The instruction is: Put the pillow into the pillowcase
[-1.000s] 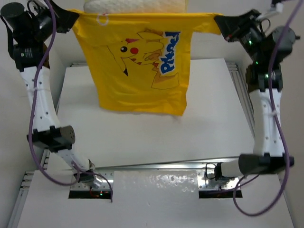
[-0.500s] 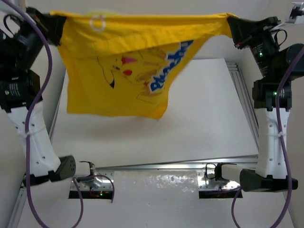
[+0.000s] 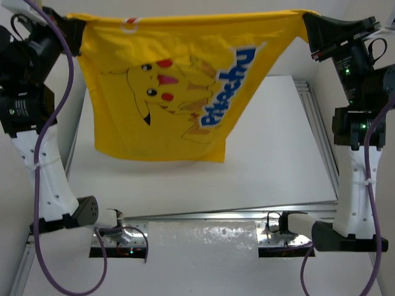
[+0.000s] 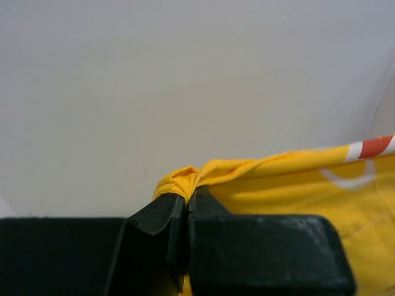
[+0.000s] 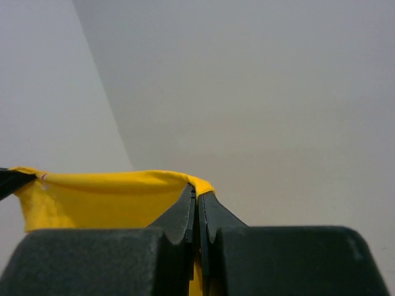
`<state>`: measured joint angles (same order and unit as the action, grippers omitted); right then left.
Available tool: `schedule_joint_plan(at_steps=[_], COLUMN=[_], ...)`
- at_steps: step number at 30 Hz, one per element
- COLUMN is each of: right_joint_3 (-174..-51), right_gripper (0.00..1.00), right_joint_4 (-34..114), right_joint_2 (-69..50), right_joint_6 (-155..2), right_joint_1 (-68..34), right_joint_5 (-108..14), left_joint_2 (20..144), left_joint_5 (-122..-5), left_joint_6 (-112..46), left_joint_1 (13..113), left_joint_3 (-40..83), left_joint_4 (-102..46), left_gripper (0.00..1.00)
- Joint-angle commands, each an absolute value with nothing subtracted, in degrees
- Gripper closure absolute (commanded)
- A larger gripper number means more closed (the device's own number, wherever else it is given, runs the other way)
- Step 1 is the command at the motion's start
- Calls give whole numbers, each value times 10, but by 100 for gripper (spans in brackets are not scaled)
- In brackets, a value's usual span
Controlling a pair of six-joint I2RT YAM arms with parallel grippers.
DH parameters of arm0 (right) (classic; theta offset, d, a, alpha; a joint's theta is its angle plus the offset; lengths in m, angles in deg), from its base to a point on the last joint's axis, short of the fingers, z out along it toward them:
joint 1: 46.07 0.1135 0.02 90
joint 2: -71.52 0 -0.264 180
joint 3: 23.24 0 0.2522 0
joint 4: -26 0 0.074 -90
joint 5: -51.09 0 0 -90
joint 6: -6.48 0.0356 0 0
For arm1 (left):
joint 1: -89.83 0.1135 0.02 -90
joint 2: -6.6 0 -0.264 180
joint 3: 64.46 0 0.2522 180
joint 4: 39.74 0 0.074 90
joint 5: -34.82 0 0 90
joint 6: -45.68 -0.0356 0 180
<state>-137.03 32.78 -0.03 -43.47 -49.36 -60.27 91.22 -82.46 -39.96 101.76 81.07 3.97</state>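
Observation:
The yellow pillowcase (image 3: 179, 86) hangs stretched in the air between both grippers, high above the table, its cartoon print and blue lettering facing the camera. My left gripper (image 3: 73, 28) is shut on its upper left corner, seen bunched at the fingertips in the left wrist view (image 4: 185, 196). My right gripper (image 3: 307, 24) is shut on the upper right corner, which shows in the right wrist view (image 5: 199, 192). The pillowcase (image 5: 99, 200) runs leftward from there. The white pillow is hidden or out of view.
The white table (image 3: 278, 160) lies below, with a metal rail (image 3: 318, 139) along its right side and another along the near edge. Both arm bases sit at the bottom. Plain light walls fill both wrist views.
Both arms have lifted and stretched the pillowcase wider. The cloth swung and now hangs lower in view. The pillow seen at the top edge a second ago no longer shows.

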Motion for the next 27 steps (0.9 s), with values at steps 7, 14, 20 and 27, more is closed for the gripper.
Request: schedule_joint_plan(at_steps=[7, 14, 20, 27], right_joint_3=[-1621, -1434, -1450, -1420], right_gripper=[100, 100, 100, 100], right_joint_4=[323, 195, 190, 162], right_joint_2=[-122, -7, -40, -44], right_joint_6=[-437, -395, -347, -321], right_joint_1=[-509, -508, -509, -508], right_joint_5=[-580, -617, -681, -695], left_joint_2=[953, 926, 918, 897], left_joint_5=[-684, -616, -568, -561], left_joint_6=[-405, -390, -386, -397], left_joint_1=[1034, 1035, 1036, 1038], left_joint_3=[968, 962, 919, 885], left_joint_4=[-25, -31, -24, -23], left_gripper=[100, 100, 100, 100])
